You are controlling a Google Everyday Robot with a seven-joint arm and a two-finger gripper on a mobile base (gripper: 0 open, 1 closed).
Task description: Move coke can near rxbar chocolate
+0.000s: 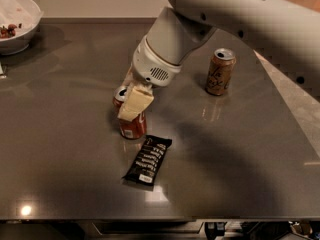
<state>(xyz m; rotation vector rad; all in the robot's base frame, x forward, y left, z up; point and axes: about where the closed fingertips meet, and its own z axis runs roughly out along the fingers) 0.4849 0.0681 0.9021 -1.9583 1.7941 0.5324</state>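
Red coke can [133, 127] is between the opening gripper [129, 103] fingers, right beside the rxbar chocolate [148, 160], maybe not quite set down yet, so basically only the rest of the release is left.

Dim light, table [60, 154] glare, soft shadow beside jaws at coke can [133, 127]

We are seeing the red soda can [134, 127] leaning slightly, its silver top tipping left and its base resting on or just above the grey table [75, 149]; we cannot quite tell which. The gripper [128, 105] is opening around its upper half, a pale finger lying across the front. The chocolate bar [148, 160], black-wrapped with white text, is lying flat just beside the can, nearer the table's front edge, angled diagonally.
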